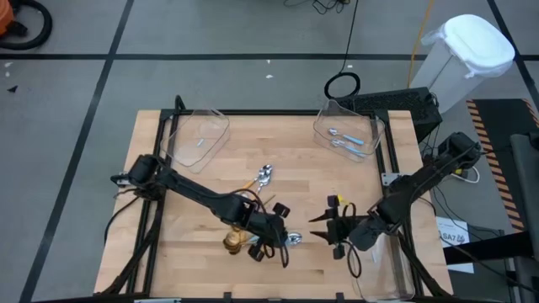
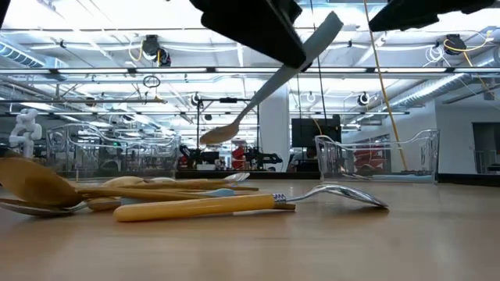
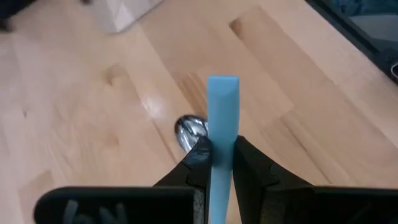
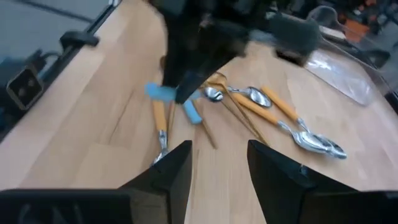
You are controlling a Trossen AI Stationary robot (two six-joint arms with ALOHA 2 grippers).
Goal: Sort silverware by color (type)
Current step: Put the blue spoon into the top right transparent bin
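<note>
One light blue-handled spoon (image 3: 222,134) pinched in my left fingers (image 3: 252,171), lifted well above the surface by the spoon pile (image 1: 253,202). Next: hand to right gripper. Right gripper (image 4: 216,163) open, waiting nearby.

Light wooden butcher-block tabletop (image 1: 210,252) in a black frame. Resting on it: two clear plastic bins, one at the far left (image 1: 200,135), one at the far right (image 1: 347,129); a cluster of small spoons (image 4: 261,106) near the front centre, orange-handled with silver bowls, all-gold, and light-blue-handled, overlapping one another.
</note>
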